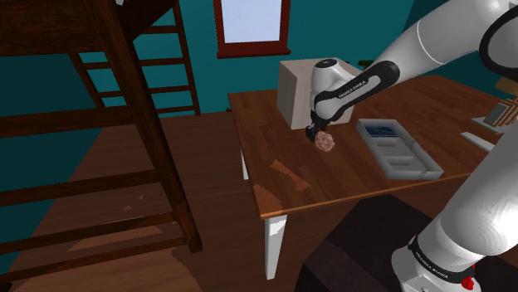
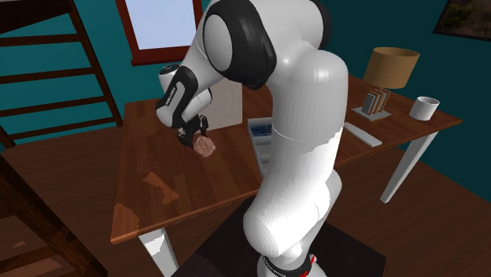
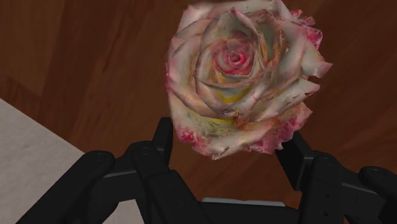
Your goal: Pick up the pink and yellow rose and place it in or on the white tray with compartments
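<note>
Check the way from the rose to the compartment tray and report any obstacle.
Nothing visible stands in the way. The rose sits in the end effector, and bare tabletop lies between it and the white tray. The pale box stands off that line.

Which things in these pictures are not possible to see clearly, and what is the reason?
Tray: second exterior view, mostly behind the arm.
Books: shoulder view, partly behind the arm.
Rose underside: wrist view, covered by its own petals.
</note>
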Action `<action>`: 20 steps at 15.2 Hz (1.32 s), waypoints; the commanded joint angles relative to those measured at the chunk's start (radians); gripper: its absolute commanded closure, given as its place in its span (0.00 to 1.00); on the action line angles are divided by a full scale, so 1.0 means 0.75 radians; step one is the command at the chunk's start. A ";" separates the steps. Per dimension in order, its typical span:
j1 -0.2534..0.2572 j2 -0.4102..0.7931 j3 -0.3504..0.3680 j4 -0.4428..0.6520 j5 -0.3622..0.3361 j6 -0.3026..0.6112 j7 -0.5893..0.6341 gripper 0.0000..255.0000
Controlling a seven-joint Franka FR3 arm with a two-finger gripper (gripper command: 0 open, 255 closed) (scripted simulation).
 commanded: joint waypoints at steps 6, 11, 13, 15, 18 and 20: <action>0.002 -0.077 0.005 0.044 0.032 -0.119 -0.042 1.00; 0.005 -0.107 0.007 0.069 0.044 -0.171 -0.056 1.00; -0.028 -0.198 -0.001 -0.174 -0.128 0.215 0.265 0.00; -0.242 -0.209 0.125 -0.330 -0.620 0.576 0.875 0.00; -0.246 -0.139 0.106 -0.297 -0.710 0.609 0.948 0.00; -0.256 -0.093 0.102 -0.273 -0.771 0.629 0.998 0.00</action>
